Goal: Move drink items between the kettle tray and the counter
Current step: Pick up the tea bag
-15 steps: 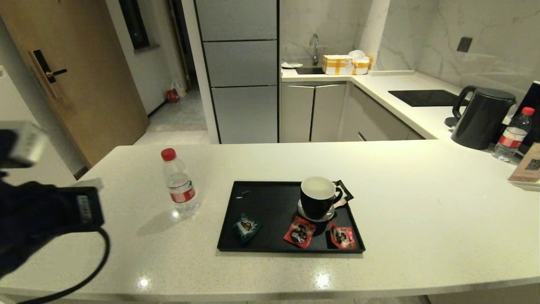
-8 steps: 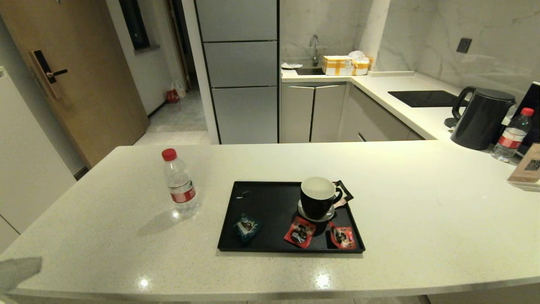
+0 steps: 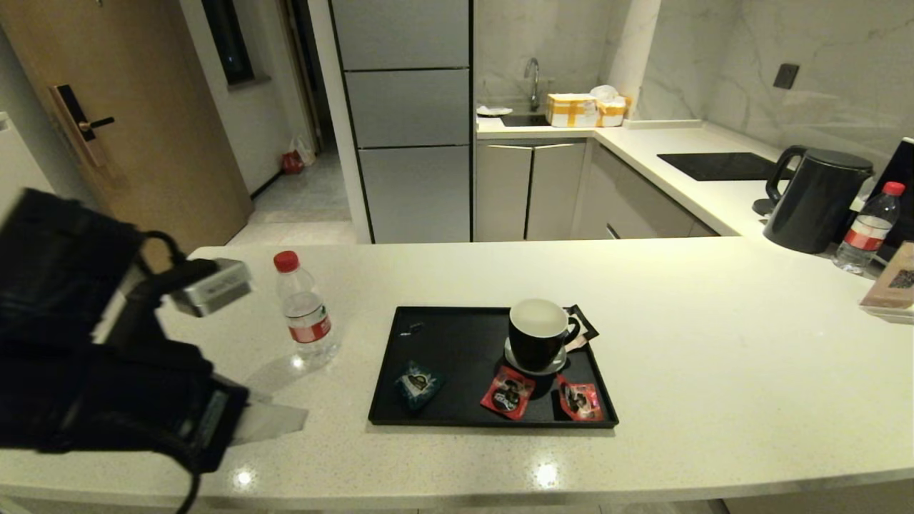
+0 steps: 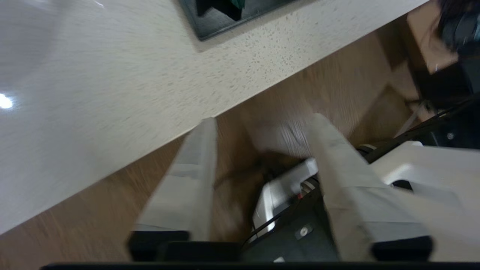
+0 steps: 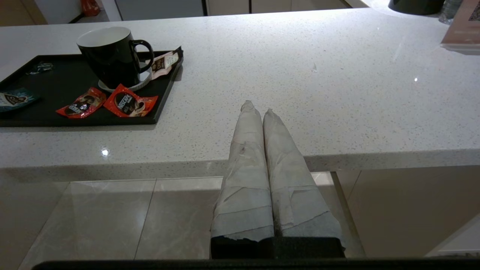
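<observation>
The clear water bottle (image 3: pixel 305 310) with red cap and red label stands upright on the off-white counter (image 3: pixel 714 371), left of the black kettle tray (image 3: pixel 457 335). The teal-blue sachet (image 3: pixel 418 383) lies flat in the tray's near left corner, also visible in the right wrist view (image 5: pixel 13 99). My left gripper (image 3: pixel 265 422) hangs open and empty over the counter's front left edge, nearer me than the bottle; its wrist view shows the left gripper (image 4: pixel 262 120) past the counter's edge, with the tray corner (image 4: pixel 210 26) beyond. My right gripper (image 5: pixel 257 107) is shut and empty, low at the counter's front edge, right of the tray (image 5: pixel 37 75).
A black mug (image 3: pixel 539 335) on a saucer and two red sachets (image 3: pixel 507 392) (image 3: pixel 580 400) sit in the tray's right half. A black kettle (image 3: pixel 814 200), a second bottle (image 3: pixel 865 228) and a card stand far right. A black hob panel (image 3: pixel 717 165) lies behind.
Half a second ago only a fingertip of the left arm showed at the lower left corner. It has since swung into view at the left. Bottle, sachets and mug have not moved.
</observation>
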Available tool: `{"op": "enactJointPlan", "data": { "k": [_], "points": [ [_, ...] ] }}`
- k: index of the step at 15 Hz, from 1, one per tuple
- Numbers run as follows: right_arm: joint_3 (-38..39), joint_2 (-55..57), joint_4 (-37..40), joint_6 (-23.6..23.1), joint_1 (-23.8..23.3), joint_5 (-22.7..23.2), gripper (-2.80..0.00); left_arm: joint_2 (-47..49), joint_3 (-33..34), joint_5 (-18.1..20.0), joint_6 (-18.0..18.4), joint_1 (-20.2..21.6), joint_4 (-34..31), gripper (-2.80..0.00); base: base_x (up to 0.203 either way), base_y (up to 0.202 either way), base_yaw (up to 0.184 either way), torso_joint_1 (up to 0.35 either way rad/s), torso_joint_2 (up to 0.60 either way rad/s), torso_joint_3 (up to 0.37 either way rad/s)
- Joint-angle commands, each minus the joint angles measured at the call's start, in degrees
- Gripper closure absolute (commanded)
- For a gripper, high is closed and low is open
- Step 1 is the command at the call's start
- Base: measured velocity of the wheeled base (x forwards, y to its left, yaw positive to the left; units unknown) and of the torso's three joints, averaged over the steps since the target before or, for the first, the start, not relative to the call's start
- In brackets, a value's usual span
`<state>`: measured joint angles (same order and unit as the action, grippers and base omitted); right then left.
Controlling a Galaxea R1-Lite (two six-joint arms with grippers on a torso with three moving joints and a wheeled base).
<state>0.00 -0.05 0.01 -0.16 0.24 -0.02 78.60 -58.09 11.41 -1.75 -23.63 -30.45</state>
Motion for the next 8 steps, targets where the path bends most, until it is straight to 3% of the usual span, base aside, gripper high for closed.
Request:
{"op": "enactJointPlan", "data": {
  "k": [1, 4, 6, 8],
  "points": [
    [0.00, 0.05, -0.01, -0.02, 0.02, 0.02, 0.00, 15.40, -3.03, -0.61, -1.53, -2.42, 0.60, -2.80, 0.000, 0.000, 0.000, 0.000, 0.00, 0.000],
    [0.00, 0.05, -0.01, -0.02, 0.02, 0.02, 0.00, 26.82, -11.96, -5.17, -12.66, -7.57, 1.92, -2.80, 0.000, 0.000, 0.000, 0.000, 0.00, 0.000],
    [0.00, 0.05, -0.01, -0.02, 0.02, 0.02, 0.00, 27.32, -12.58, -6.07, -13.91, -8.20, 2.16, -2.80, 0.000, 0.000, 0.000, 0.000, 0.00, 0.000],
    [0.00, 0.05, -0.01, -0.02, 0.02, 0.02, 0.00, 31.44, -17.62, -7.90, -21.53, -8.97, 2.26, -2.80, 0.000, 0.000, 0.000, 0.000, 0.00, 0.000]
  ]
}}
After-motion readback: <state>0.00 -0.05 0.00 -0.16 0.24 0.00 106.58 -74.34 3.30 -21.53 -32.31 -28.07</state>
